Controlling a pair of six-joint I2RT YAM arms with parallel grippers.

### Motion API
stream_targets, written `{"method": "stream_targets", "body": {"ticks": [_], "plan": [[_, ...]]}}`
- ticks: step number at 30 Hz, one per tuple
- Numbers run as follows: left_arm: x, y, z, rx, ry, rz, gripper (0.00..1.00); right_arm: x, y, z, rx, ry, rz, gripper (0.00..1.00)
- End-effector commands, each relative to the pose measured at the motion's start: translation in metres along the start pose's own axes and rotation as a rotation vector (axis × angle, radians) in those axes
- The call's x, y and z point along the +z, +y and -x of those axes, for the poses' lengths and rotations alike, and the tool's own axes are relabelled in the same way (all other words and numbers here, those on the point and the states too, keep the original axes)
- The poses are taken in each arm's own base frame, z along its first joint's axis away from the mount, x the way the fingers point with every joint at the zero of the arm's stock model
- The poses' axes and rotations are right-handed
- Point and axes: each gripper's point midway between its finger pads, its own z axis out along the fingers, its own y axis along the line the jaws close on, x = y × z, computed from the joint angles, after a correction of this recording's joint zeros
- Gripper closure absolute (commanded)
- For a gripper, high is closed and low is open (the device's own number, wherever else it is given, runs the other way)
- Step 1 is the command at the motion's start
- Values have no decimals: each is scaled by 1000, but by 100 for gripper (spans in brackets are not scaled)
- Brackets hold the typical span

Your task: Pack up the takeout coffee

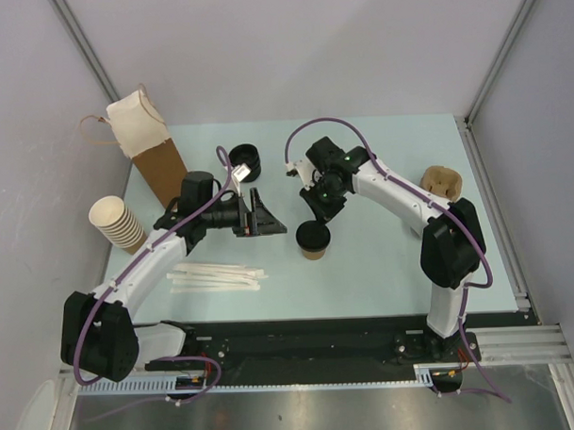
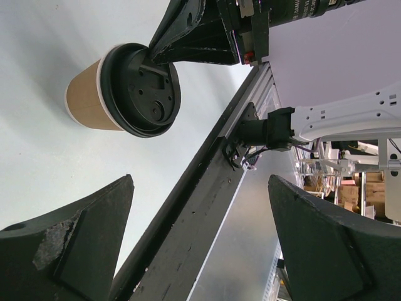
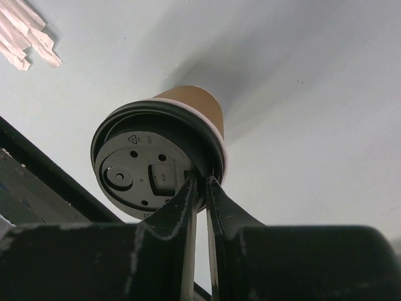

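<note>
Coffee: takeout coffee (image 1: 313, 240) upright near the middle of the table (image 1: 383, 278), black lid (image 3: 147, 175) on.
Right gripper (image 3: 200, 182): fingers almost together, tips nipping the lid's rim (only a slit shows between them).
Left gripper (image 2: 200, 182): jaws spread wide, nothing held, just left of the cup.
Straws (image 1: 216, 276): wrapped, lying flat farther left, apart from the cup.

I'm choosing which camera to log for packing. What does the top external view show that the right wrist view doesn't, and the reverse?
Only top external: the brown paper bag with white top, the stack of cream paper cups, the stack of black lids, the open left pincer. Only right wrist: moulded detail on the kraft-brown paper cup with round black lid, and the right pincer seemingly pinching its rim. Both: that cup, the white paper-wrapped sticks, the pale table.
</note>
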Motion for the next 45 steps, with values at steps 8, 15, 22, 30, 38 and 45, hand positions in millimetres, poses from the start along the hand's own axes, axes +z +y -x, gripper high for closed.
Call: {"method": "stream_targets", "body": {"ticks": [8,15,22,30,38,45], "plan": [[-1,-4,2,17,-5,-26,6,-13,4,5,-17,-31,-8,78],[-1,-5,4,21,-9,-28,6,-24,5,13,-19,-65,1,73],[-2,-11,5,32,-10,-51,6,-50,9,29,-26,-135,34,65],[-1,-18,11,60,-26,-86,8,-87,11,37,18,-236,168,62],[18,-35,15,133,-47,-220,34,-80,31,24,246,-248,607,80],[63,-38,-1,70,101,-318,67,-73,40,14,354,-214,800,89]]}}
